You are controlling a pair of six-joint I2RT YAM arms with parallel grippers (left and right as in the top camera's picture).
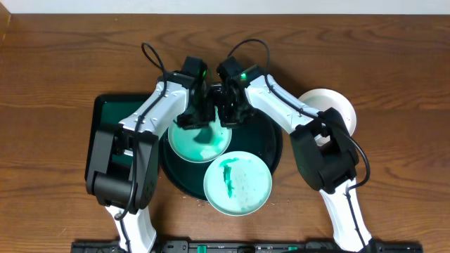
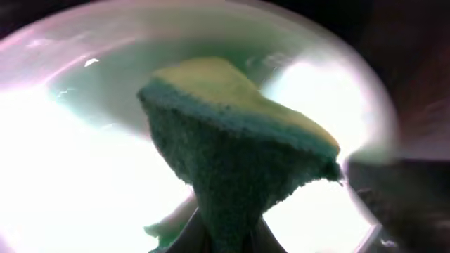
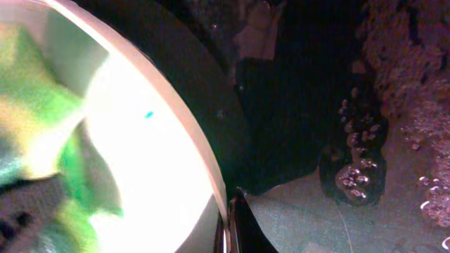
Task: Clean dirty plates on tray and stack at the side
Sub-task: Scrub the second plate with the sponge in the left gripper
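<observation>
Rear mint plate (image 1: 200, 145): on the black tray (image 1: 271, 144), under both grippers.
Front mint plate (image 1: 238, 184): green-smeared, overhanging the tray's near rim.
White plate (image 1: 336, 105): off the tray, to its right.
Left gripper (image 1: 192, 121): clamped on a green-and-yellow sponge (image 2: 239, 147) over the rear plate.
Right gripper (image 1: 230, 116): closed tight at that plate's rim.

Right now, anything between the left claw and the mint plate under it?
Only the sponge that the left claw itself grips, over the mint plate. Nothing else visible between them.
</observation>
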